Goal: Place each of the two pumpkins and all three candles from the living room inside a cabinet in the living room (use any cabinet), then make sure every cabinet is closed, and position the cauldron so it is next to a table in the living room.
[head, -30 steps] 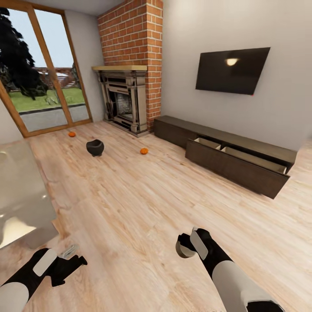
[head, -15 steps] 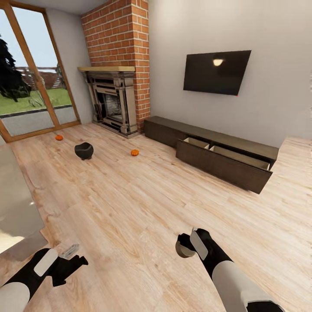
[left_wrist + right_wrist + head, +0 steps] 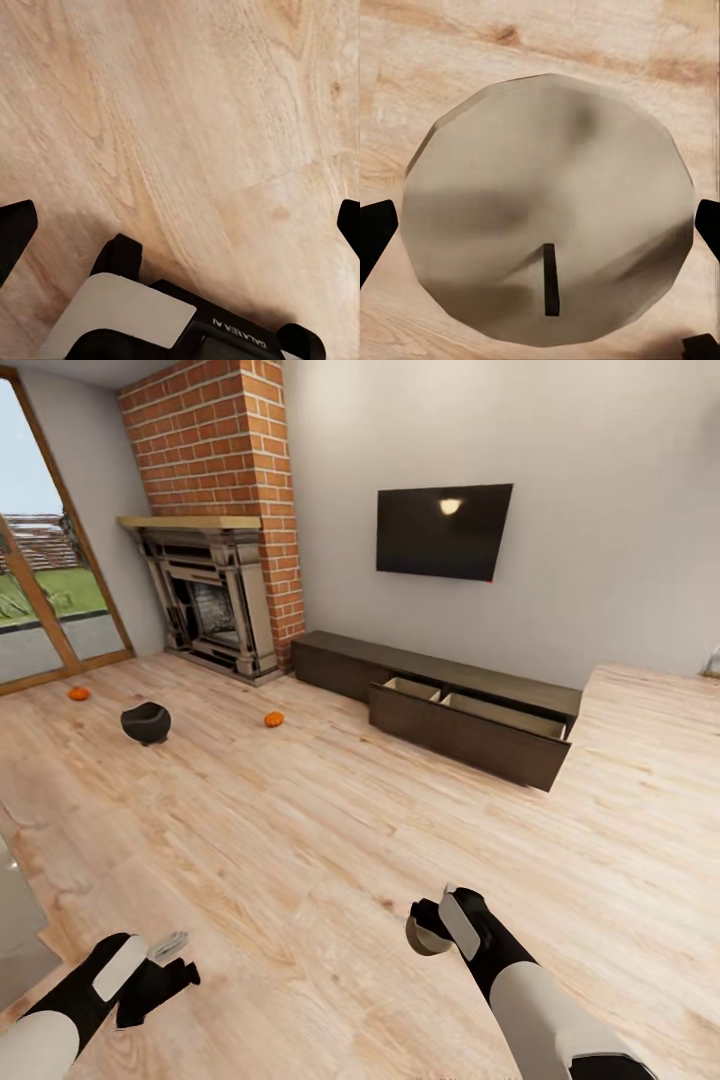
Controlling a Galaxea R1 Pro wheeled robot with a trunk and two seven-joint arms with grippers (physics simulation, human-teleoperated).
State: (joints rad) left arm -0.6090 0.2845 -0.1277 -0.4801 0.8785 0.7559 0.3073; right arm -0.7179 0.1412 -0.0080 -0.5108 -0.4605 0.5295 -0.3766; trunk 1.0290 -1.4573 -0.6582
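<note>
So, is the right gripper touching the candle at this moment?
Touching. In the right wrist view the candle sits between the two dark fingertips, reaching both. In the head view the right gripper carries it above the floor.

Gripping a grey-beige candle (image 3: pixel 547 240) between the two dark fingertips (image 3: pixel 375 236) of the right hand (image 3: pixel 544 232), rounded top and short dark wick (image 3: pixel 550 289) facing the camera, hanging over pale wooden floor (image 3: pixel 450 45).
</note>
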